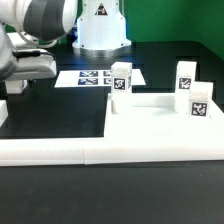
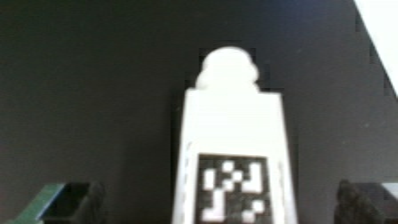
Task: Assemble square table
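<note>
The gripper (image 1: 22,82) is seen at the upper left of the exterior view, below the grey arm; its fingers are blurred there, so how far it is open cannot be told from this view, and nothing is seen in its grasp. The square table top (image 1: 165,125) lies flat at the centre right, its raised rim running along the near and far sides. Three leg blocks stand upright on or at it: one (image 1: 121,78) near the far left corner, one (image 1: 186,76) at the far right, and one (image 1: 199,103) nearer the right edge. The long white border wall (image 1: 50,152) runs across the lower frame. The marker board (image 1: 90,77) lies flat behind the leg at the far left corner. Bare black table (image 1: 40,110) is left open between the gripper and the slab.

In the wrist view, the two fingertips (image 2: 57,203) are seen at the lower corners, set wide apart, holding nothing. A white leg (image 2: 231,140) lies between them, not touched, its long axis running up the frame, its rounded end toward the top and its tag toward the bottom. Dark table surrounds it on both sides.
</note>
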Tool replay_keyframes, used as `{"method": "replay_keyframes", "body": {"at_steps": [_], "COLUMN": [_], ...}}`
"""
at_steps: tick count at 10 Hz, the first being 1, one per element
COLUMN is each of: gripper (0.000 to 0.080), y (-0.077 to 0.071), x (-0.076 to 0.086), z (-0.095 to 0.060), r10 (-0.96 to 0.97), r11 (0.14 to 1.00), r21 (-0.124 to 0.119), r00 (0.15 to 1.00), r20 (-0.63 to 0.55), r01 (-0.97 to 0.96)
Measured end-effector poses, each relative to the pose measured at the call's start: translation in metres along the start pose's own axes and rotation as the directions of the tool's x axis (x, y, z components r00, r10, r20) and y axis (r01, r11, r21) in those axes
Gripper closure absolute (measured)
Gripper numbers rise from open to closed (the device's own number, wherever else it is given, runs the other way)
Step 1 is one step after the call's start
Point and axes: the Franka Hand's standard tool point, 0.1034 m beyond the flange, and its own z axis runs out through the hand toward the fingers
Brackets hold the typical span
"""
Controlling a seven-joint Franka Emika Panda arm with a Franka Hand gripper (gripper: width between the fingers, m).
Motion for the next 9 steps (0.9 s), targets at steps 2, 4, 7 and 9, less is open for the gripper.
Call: {"method": "replay_keyframes", "body": {"at_steps": [2, 4, 7, 9], "gripper": [0.0150, 0.0290, 0.0513, 0.0513], "y": [0.0012, 0.0012, 0.0013, 0.0013], "x": [0.0004, 0.0003, 0.0002, 0.0002], "z": [-0.0002, 0.0001, 0.0002, 0.0002], "r10": [0.001, 0.001, 0.001, 0.001], "r11": [1.000, 1.000, 1.000, 1.000], "r21": [-0.002, -0.001, -0.001, -0.001], "r00": [1.000, 1.000, 1.000, 1.000], "r20": [-0.004, -0.003, -0.003, -0.003], "r01": [-0.001, -0.001, -0.001, -0.001]}}
